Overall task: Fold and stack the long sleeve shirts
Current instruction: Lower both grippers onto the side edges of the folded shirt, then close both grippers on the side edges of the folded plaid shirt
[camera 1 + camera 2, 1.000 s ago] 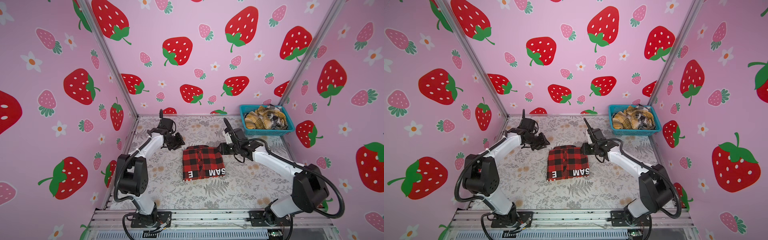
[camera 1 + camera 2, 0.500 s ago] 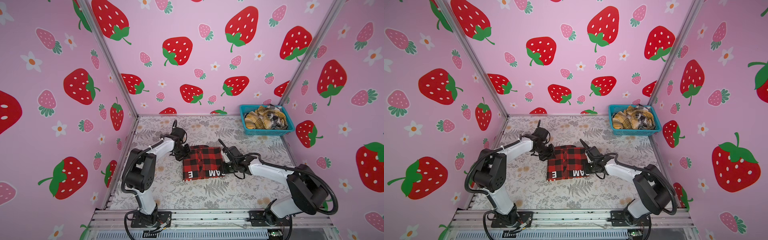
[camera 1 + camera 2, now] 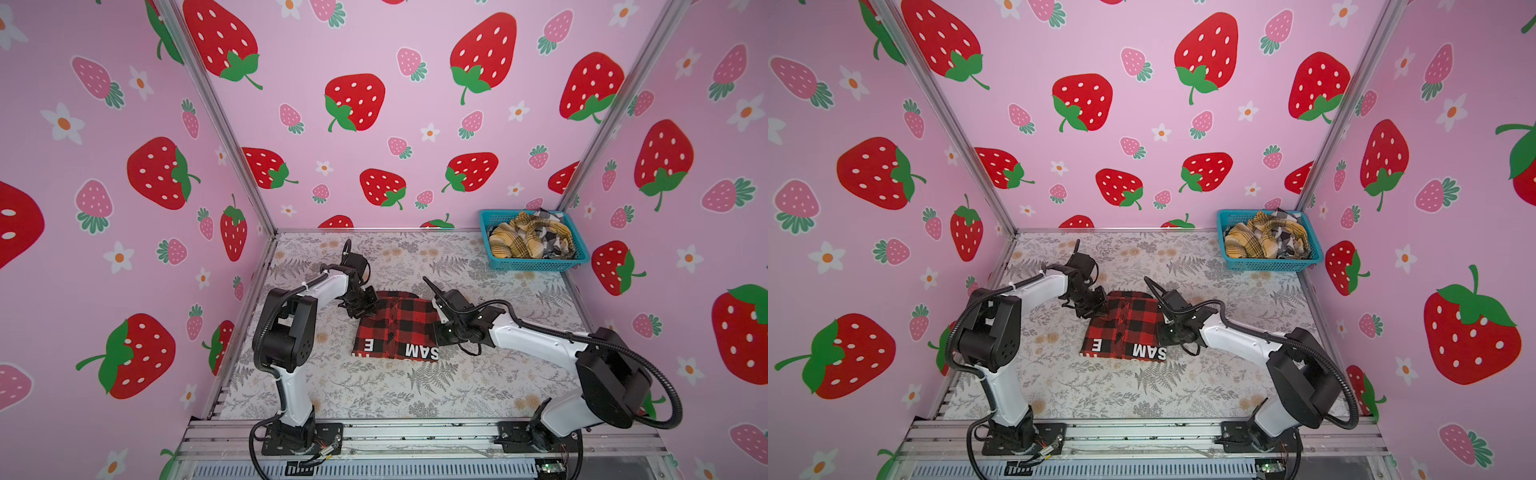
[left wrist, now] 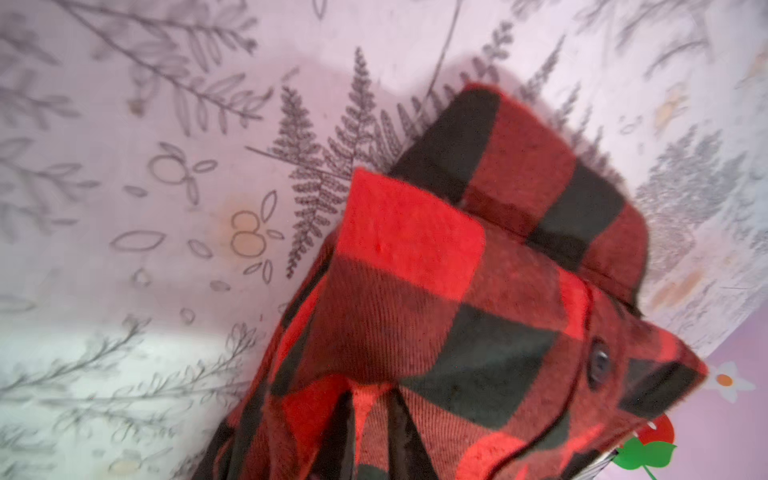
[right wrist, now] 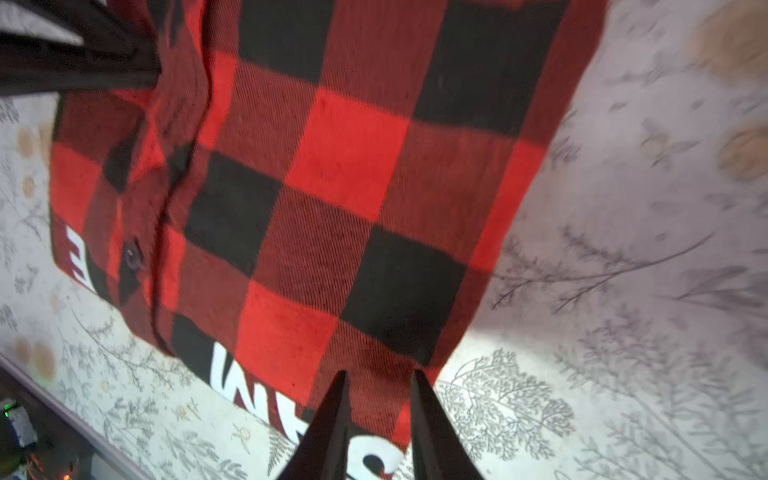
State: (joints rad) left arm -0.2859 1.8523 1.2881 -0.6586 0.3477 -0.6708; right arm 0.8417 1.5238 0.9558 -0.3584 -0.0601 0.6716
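Observation:
A folded red-and-black shirt (image 3: pixel 395 328) (image 3: pixel 1125 328) with white lettering along its near edge lies mid-table. My left gripper (image 3: pixel 365 309) (image 3: pixel 1096 309) is at its far left corner. In the left wrist view the shirt (image 4: pixel 436 270) bunches up at the gripper (image 4: pixel 374 399), whose jaws are pinched on a fold. My right gripper (image 3: pixel 436 332) (image 3: pixel 1160 330) sits at the shirt's right edge near the front. In the right wrist view the shirt (image 5: pixel 332 187) lies flat beyond that gripper (image 5: pixel 379 374), and its narrowly open jaws rest over the edge.
A turquoise basket (image 3: pixel 536 264) (image 3: pixel 1266 264) stands at the back right corner. It holds a crumpled mustard-yellow plaid shirt (image 3: pixel 519 241) and a black-and-white plaid one (image 3: pixel 552 237). Pink strawberry walls enclose the table on three sides.
Both grippers came in from behind the shirt onto it. The left went to the far left corner, and the right slid down the right edge towards the front.

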